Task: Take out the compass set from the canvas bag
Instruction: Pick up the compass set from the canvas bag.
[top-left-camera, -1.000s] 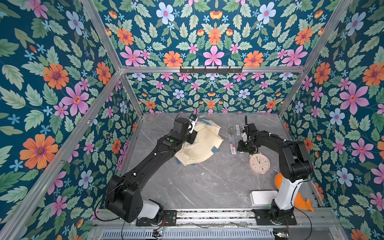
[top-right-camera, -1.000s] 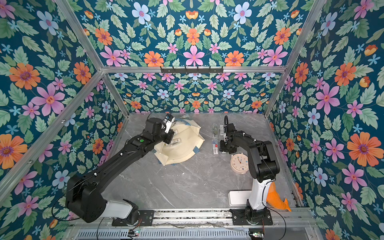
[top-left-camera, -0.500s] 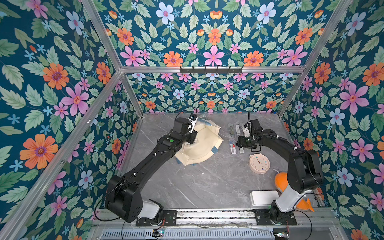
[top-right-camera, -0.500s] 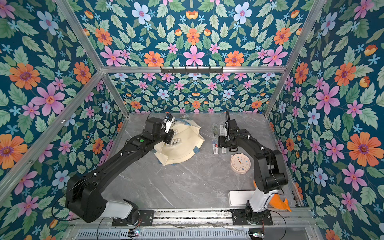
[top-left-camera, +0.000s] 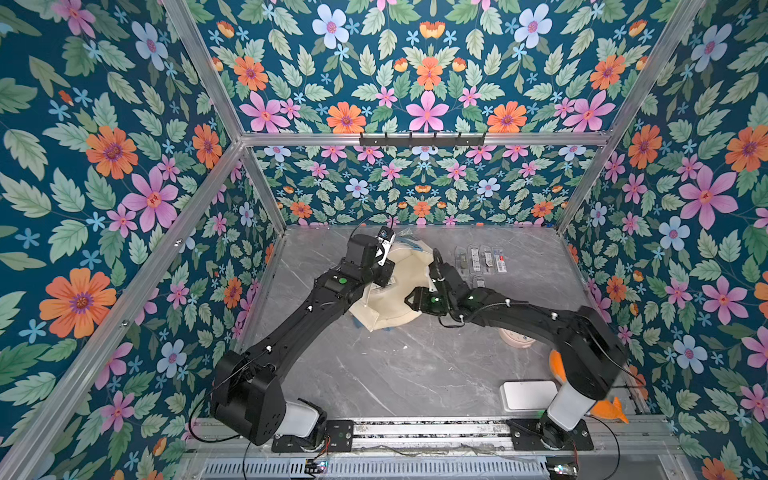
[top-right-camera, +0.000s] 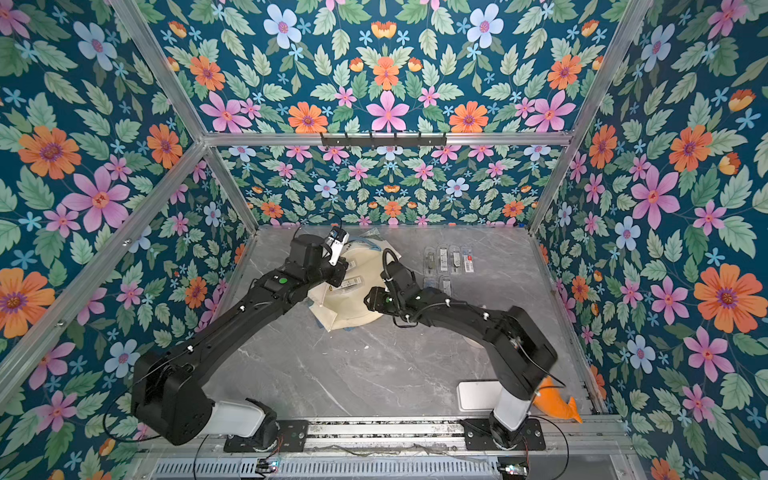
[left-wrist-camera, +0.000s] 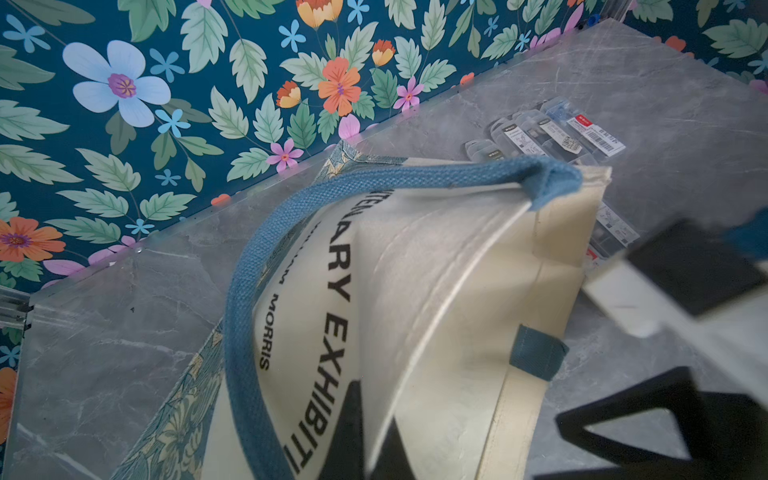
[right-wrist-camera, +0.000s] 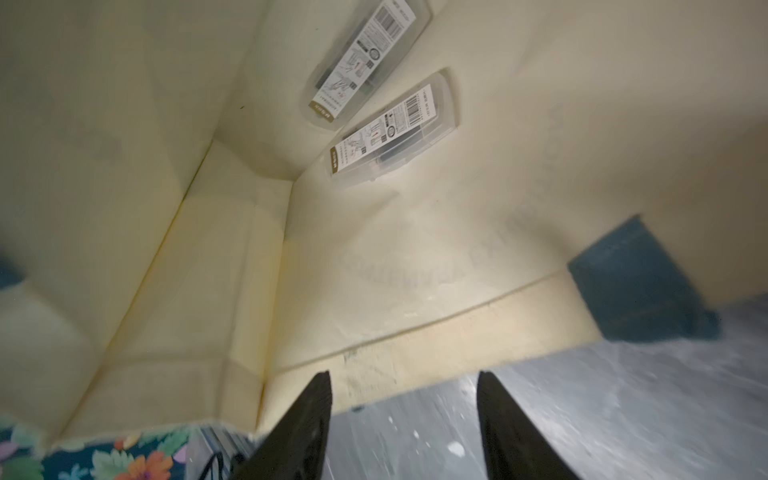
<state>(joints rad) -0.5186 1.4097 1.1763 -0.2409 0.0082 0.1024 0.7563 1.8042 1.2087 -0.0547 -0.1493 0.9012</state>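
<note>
The cream canvas bag (top-left-camera: 390, 311) (top-right-camera: 353, 307) lies at the back of the table, blue handle (left-wrist-camera: 249, 291) on top. My left gripper (top-left-camera: 384, 277) (left-wrist-camera: 376, 440) is shut on its upper rim and holds the mouth up. Two clear compass set cases (right-wrist-camera: 390, 137) (right-wrist-camera: 365, 62) lie deep inside on the lining; a label (top-right-camera: 351, 283) shows through the mouth. My right gripper (right-wrist-camera: 403, 376) (top-left-camera: 409, 297) stands open at the mouth's lower edge, well above the table, nothing between its fingers.
Several more clear cases (top-left-camera: 482, 259) (left-wrist-camera: 540, 137) lie in a row on the table right of the bag. A pink clock (top-left-camera: 515, 338) sits partly under my right arm. A white box (top-left-camera: 528, 395) and an orange toy (top-left-camera: 602, 411) are front right.
My right arm has swung left from the cases on the table to the bag's mouth. The left gripper has kept its hold on the rim without moving.
</note>
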